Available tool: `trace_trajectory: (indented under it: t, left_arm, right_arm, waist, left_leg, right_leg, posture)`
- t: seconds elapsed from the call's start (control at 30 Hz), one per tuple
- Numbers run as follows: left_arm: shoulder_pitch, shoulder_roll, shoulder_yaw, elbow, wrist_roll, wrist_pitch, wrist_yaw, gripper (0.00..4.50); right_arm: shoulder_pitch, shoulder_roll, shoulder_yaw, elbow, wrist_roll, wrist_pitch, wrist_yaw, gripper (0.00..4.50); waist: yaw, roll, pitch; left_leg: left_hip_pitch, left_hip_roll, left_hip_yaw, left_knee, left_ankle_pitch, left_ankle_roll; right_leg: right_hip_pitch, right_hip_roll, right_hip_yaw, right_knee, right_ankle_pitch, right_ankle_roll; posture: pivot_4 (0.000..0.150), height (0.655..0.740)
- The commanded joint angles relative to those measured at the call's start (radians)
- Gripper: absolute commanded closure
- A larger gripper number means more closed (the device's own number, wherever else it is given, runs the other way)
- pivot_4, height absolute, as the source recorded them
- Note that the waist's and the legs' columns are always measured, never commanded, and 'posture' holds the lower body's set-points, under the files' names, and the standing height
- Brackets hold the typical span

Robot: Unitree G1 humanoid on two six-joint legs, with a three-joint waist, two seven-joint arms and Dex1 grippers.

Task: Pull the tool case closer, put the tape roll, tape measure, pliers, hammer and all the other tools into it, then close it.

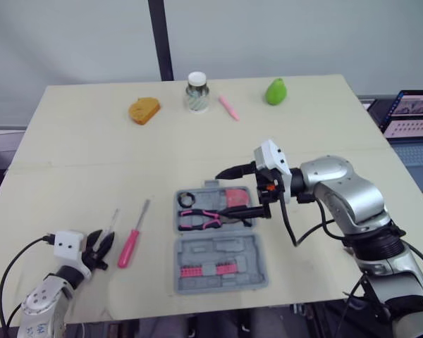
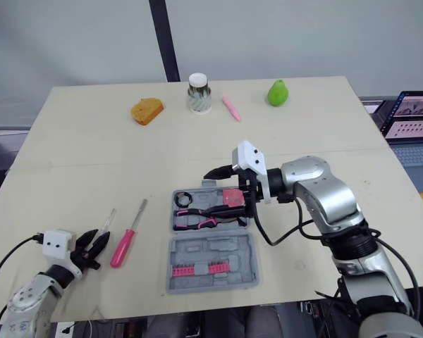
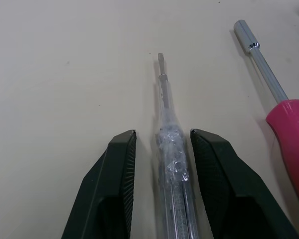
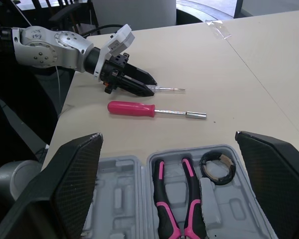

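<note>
Status: the tool case (image 1: 254,246) lies open on the table (image 1: 70,155), near its front edge, with both halves flat. Loaded so far are the pliers (image 1: 201,219) and the tape roll (image 1: 185,198), seated in the far half. A red-pink item (image 1: 234,196) sits beside them; I cannot identify it.

By my judgement, two screwdrivers lying outside the case to its left are yet to go in, and the lid is not yet closed.

The left gripper (image 3: 163,133) straddles the clear screwdriver (image 1: 111,222), its jaws apart on either side of the handle and not yet clamped. The right gripper (image 1: 223,193) hovers over the far half of the case, jaws spread wide and empty.

Materials:
- **Case:** grey moulded plastic with shaped recesses.
- **Pliers:** pink-and-black grips.
- **Tape roll:** a thin black ring.
- **Clear screwdriver:** a transparent faceted handle and a slim steel shaft.
- **Pink screwdriver (image 1: 130,246):** a smooth glossy handle and a steel shaft ending in a socket.
- **Fingers (image 3: 109,189):** black, with ribbed inner faces.
</note>
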Motion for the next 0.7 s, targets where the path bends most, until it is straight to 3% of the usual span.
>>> trace_trajectory:
  t: [0.03, 0.07, 0.1, 0.47, 0.7]
  left_arm:
    - [0.016, 0.006, -0.011, 0.028, 0.01, 0.01, 0.0, 3.8]
    - [0.015, 0.006, -0.011, 0.029, 0.01, 0.008, 0.001, 4.34]
    - [0.015, 0.006, -0.011, 0.03, 0.01, 0.008, 0.002, 4.41]
    - [0.003, 0.035, -0.011, 0.012, 0.003, -0.01, -0.028, 4.41]
    - [0.028, 0.199, -0.003, -0.187, -0.045, 0.136, -0.153, 4.41]
  right_arm:
    - [-0.01, 0.002, -0.031, -0.039, 0.018, -0.001, -0.012, 0.0]
    - [-0.011, 0.002, -0.031, -0.039, 0.018, -0.001, -0.011, 0.0]
    - [-0.011, 0.002, -0.031, -0.039, 0.018, -0.001, -0.011, 0.0]
    - [0.007, -0.025, -0.073, -0.079, 0.08, 0.031, 0.012, 0.0]
    - [0.022, -0.122, -0.133, -0.13, 0.136, 0.055, 0.053, 0.0]
  waist:
    - [-0.001, 0.0, 0.0]
    - [0.0, 0.0, 0.0]
    - [0.0, 0.0, 0.0]
    - [0.0, 0.0, 0.0]
    - [-0.002, 0.0, 0.0]
  left_leg:
    - [0.0, 0.0, 0.0, 0.0, 0.0, 0.0]
    - [0.0, 0.0, 0.0, 0.0, 0.0, 0.0]
    - [0.0, 0.0, 0.0, 0.0, 0.0, 0.0]
    - [0.0, 0.0, 0.0, 0.0, 0.0, 0.0]
    - [-0.001, 0.0, 0.0, -0.001, -0.001, 0.0]
  right_leg:
    - [0.0, 0.0, 0.0, 0.0, 0.0, 0.0]
    - [0.0, 0.0, 0.0, 0.0, 0.0, 0.0]
    - [0.0, 0.0, 0.0, 0.0, 0.0, 0.0]
    - [0.0, 0.0, 0.0, 0.0, 0.0, 0.0]
    - [-0.001, 0.0, 0.0, -0.001, 0.0, 0.0]
  posture:
    - [0.15, 0.74]
    - [0.15, 0.74]
    - [0.15, 0.74]
    - [0.15, 0.74]
    - [0.15, 0.74]
